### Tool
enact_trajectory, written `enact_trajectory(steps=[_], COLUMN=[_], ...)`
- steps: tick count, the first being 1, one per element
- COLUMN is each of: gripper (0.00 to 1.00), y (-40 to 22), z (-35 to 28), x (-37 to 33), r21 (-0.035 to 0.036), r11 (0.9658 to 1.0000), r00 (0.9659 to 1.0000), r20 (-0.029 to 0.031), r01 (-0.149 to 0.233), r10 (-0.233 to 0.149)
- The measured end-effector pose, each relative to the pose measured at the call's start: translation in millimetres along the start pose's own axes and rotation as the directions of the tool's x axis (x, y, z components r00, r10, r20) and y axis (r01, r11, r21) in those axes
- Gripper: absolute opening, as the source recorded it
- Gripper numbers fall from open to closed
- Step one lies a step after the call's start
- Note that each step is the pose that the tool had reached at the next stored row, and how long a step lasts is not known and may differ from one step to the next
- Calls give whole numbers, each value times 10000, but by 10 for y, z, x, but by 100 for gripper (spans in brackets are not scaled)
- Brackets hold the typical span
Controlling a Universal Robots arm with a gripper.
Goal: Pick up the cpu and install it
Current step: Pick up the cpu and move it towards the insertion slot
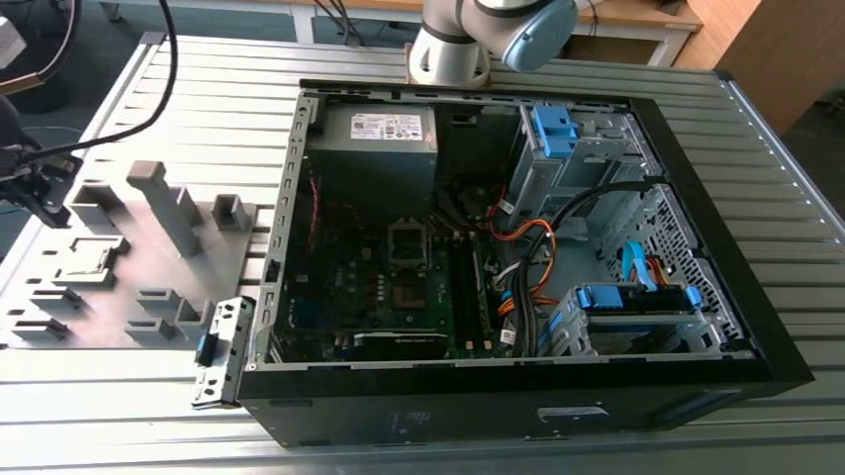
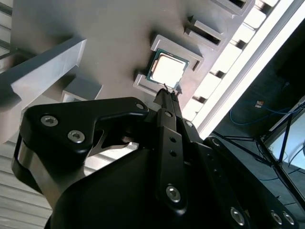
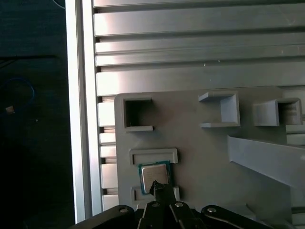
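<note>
While the cpu lies flat in its shallow square seat, silver lid up w/ a thin green rim, we see nothing gripping it. The seat is framed by low raised lips on two sides and belongs to a grey fixture plate, close to the plate edge that runs along the table's rim.

Right above it hangs the gripper: its fingers are pressed together into one narrow tip w/ nothing between them. In both wrist views that tip overlaps the cpu's edge; contact or a small gap, we can't say.

Other pockets and brackets stand around on the plate, plus a tall slanted block.

In the exterior view the gripper sits at the far left of the scene, over the plate. To the exterior view's right of the plate lies an open computer case, mainboard and cables exposed, on a slatted aluminium table. The arm's base stands at the far side, behind the case.
</note>
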State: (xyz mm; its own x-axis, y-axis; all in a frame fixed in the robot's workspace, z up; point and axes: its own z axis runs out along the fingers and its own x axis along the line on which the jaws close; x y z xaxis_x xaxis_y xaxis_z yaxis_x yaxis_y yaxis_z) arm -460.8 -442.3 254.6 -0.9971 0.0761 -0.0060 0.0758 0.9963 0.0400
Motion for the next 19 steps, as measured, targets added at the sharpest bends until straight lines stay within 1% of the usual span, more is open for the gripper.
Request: enact_trajectory(steps=[5, 9, 12, 17, 19], gripper=[11, 11, 11, 11, 11], y=[-5, -11, -26, -65, -69], z=[91, 145, 193, 283, 319], x=[1, 1, -1, -2, -2], r21=[6, 53, 71, 81, 81], r11=[10000, 10000, 10000, 10000, 10000], r00=[10000, 10000, 10000, 9999, 9999], r20=[-33, -60, -75, -100, -109], r01=[-2, -1, -1, -2, -2], r10=[2, 2, 2, 3, 3])
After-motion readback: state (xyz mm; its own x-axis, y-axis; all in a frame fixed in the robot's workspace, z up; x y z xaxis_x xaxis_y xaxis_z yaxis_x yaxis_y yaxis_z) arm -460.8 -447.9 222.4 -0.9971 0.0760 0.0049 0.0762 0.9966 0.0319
